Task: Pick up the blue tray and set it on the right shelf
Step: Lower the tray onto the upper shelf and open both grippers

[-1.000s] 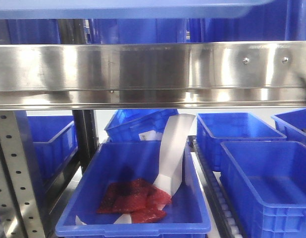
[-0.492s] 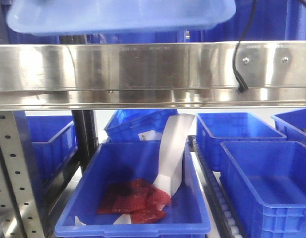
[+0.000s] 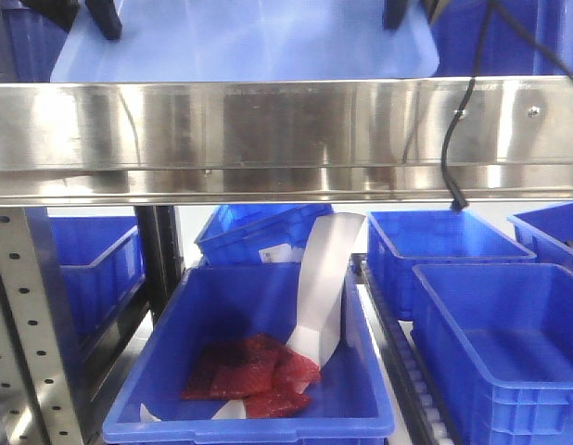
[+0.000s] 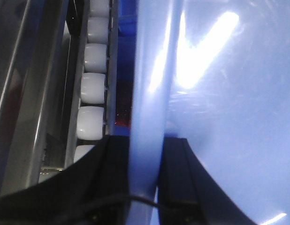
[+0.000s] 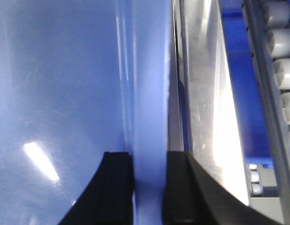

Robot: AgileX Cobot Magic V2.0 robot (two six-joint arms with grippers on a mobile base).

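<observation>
Blue tray: we see the blue tray [image 3: 240, 46] at the top of the front view, flat and wide, its near edge running just above the front rail [image 3: 268, 130] of the right shelf [image 3: 101, 181]. We cannot tell whether it rests on the shelf level or is held just over it.
Left end effector: in the wrist view the left end effector [image 4: 146, 145] pinches the tray's left rim [image 4: 147, 93], with one black finger [image 4: 112, 159] on each side of the rim.
Right end effector: the right end effector [image 5: 147, 161] is clamped the same way on the opposite rim [image 5: 145, 84], and the steel rail [image 5: 206, 93] lies just beside that rim.
Rail details: we count two small screws [image 3: 461, 113] at the right end of the rail, and a black cable [image 3: 449, 158] hangs down across it.
Rollers: a row of white rollers [image 4: 91, 89] runs beside the tray in the left wrist view.
Below the shelf: a deep blue bin [image 3: 157, 371] holds red packets [image 3: 254, 371] and a white strip [image 3: 324, 278] that leans up out of it. More deep blue bins [image 3: 490, 343] stand on the right.
Frame: a perforated grey upright [image 3: 27, 315] stands at the left.
</observation>
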